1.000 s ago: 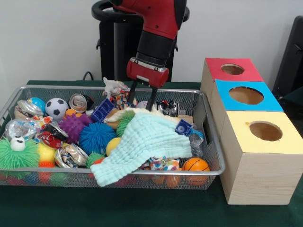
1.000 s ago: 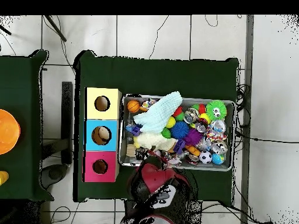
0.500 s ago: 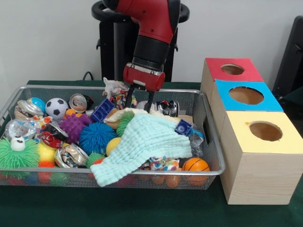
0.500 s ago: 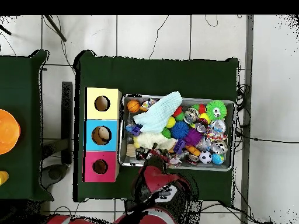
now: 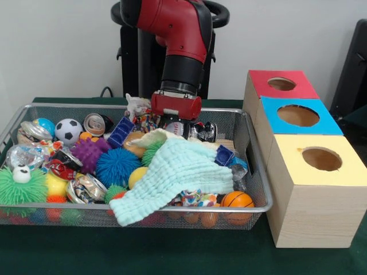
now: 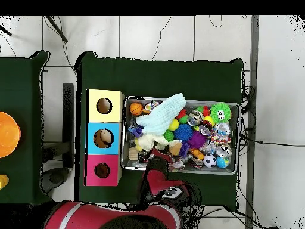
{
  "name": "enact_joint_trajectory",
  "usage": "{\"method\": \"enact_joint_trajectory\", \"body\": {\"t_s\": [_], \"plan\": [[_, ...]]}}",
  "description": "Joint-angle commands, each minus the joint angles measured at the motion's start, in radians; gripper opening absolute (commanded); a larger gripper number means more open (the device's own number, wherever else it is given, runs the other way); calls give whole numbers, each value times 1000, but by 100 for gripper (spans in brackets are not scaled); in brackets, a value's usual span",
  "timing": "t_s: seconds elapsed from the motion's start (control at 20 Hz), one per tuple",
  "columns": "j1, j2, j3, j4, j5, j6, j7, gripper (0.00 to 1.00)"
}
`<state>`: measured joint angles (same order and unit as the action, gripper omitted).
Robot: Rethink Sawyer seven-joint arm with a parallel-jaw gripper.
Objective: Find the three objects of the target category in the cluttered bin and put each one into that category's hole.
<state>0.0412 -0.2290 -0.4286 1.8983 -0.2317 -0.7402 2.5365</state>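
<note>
Bin (image 5: 252,209) of clutter sits left of three boxes w/ holes. Target category unclear; cans, e.g. crushed can (image 5: 86,188) at front left, look light, stiff, slick, so best pinched across the body. Gripper (image 5: 175,127) is low at bin's back, tips buried among toys; it's open, but can't tell if holding anything.

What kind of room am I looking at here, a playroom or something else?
Most likely a robotics lab or test room, not a playroom. A red robot arm reaches into a wire bin crammed with toys and crushed cans, three colour-topped wooden boxes with holes stand beside it, and cables trail over the tiled floor.
</note>
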Motion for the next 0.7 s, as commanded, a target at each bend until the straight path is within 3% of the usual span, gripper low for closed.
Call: {"method": "enact_joint_trajectory", "body": {"t_s": [0.05,0.1,0.15,0.5,0.6,0.7], "plan": [[-35,76,80,-35,68,-73,104,100],[-39,74,83,-36,60,-67,102,100],[-45,64,92,-42,38,-34,99,0],[-57,12,98,-54,-11,85,70,0],[-54,-30,89,-51,-27,154,50,0],[-77,-99,106,-51,-76,284,29,0]]}}
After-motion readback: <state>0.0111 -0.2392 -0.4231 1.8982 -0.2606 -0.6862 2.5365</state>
